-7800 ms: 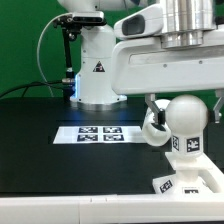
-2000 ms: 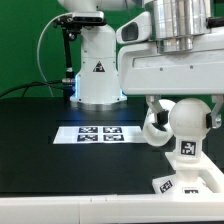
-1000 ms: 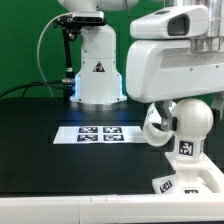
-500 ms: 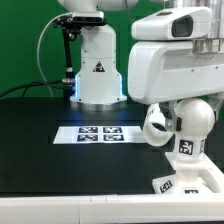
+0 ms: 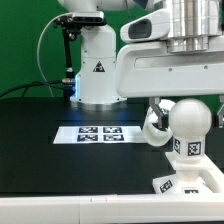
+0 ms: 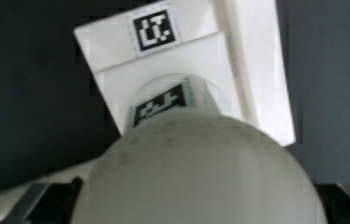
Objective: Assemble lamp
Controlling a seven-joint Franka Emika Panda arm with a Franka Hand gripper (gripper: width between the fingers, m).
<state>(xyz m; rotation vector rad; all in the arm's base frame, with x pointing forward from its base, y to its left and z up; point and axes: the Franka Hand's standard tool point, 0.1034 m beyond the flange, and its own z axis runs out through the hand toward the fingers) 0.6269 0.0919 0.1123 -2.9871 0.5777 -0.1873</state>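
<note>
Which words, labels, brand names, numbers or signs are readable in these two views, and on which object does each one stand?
No word, brand or number is readable in either view.
A triangular warning sign stands on the robot arm's pedestal: its symbol is too small to read.
The marker board, the bulb and the base block carry square black-and-white patterns only, no letters.

Bulb [image 5: 190, 118] upright on base [image 5: 196, 181]; marker board [image 5: 100, 133] to exterior view's left.
</note>
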